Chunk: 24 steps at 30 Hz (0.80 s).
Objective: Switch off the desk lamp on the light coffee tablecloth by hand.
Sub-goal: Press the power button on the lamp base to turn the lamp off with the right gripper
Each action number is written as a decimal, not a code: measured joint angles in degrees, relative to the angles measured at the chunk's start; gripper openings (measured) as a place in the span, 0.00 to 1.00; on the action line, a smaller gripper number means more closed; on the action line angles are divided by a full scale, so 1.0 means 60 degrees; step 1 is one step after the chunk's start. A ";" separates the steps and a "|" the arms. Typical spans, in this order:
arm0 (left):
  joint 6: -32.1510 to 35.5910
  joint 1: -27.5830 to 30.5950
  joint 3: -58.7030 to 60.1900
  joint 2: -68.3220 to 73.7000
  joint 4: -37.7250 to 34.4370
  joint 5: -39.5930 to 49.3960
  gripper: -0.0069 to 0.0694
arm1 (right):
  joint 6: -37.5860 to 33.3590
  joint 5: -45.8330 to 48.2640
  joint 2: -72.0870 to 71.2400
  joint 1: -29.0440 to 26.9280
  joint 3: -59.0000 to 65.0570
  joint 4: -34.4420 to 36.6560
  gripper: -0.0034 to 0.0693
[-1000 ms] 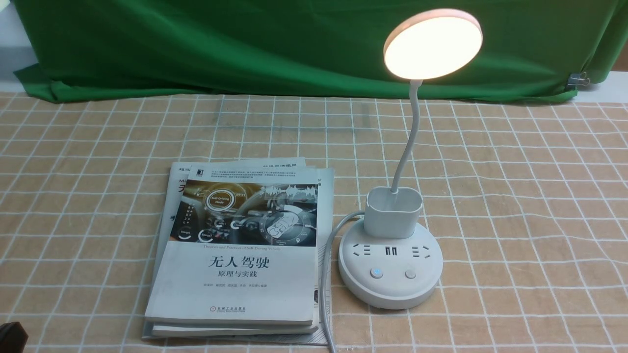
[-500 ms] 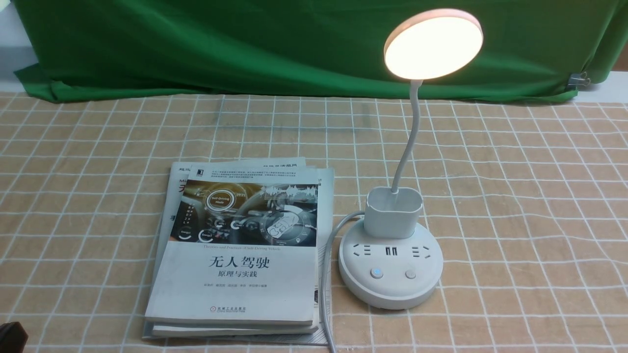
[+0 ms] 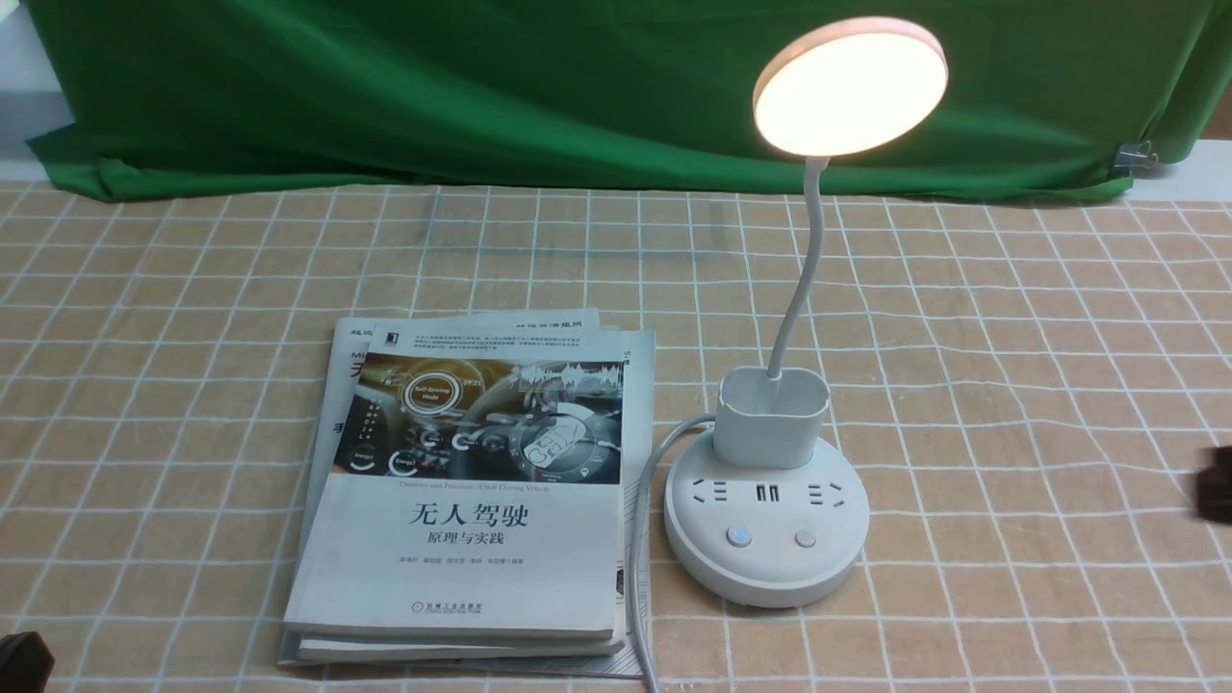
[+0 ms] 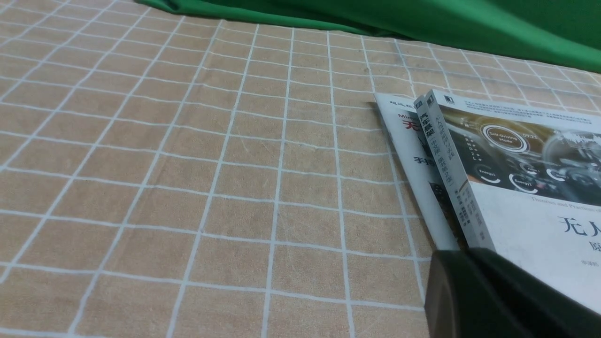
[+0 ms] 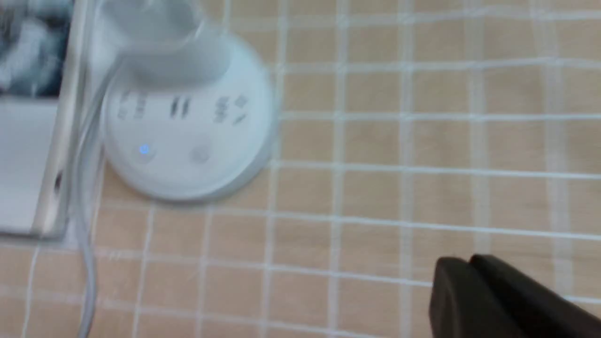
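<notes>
The white desk lamp (image 3: 770, 423) stands right of centre on the light coffee tablecloth (image 3: 1011, 337). Its round disc head (image 3: 849, 87) glows warm. Its puck base (image 3: 765, 539) has a left button (image 3: 738, 536) lit blue and a plain right button (image 3: 805, 538). The base also shows blurred in the right wrist view (image 5: 188, 126). My right gripper (image 3: 1215, 484) shows as a dark tip at the right edge, apart from the lamp; in the right wrist view (image 5: 462, 265) its fingers lie together, empty. My left gripper (image 3: 21, 662) sits at the bottom left corner, shut and empty (image 4: 462, 256).
A stack of books (image 3: 472, 481) lies just left of the lamp, also in the left wrist view (image 4: 516, 178). The lamp's white cord (image 3: 637, 558) runs between books and base to the front edge. A plain green cloth (image 3: 481, 87) hangs along the back.
My right gripper has come into the front view at the right edge. The lamp stays lit, and the left gripper has not moved.
</notes>
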 joint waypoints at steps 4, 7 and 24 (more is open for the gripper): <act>0.0000 0.0000 0.0000 0.0000 0.0000 0.0000 0.10 | 0.0067 -0.0359 0.1420 0.1534 -0.0177 -0.0019 0.10; 0.0000 0.0000 0.0000 0.0000 0.0000 0.0000 0.10 | 0.0099 -0.0635 0.2783 0.3104 -0.0600 -0.0214 0.10; 0.0000 0.0000 0.0000 0.0000 0.0003 0.0000 0.10 | 0.0749 -0.0869 0.6477 0.4519 -0.3492 -0.1284 0.10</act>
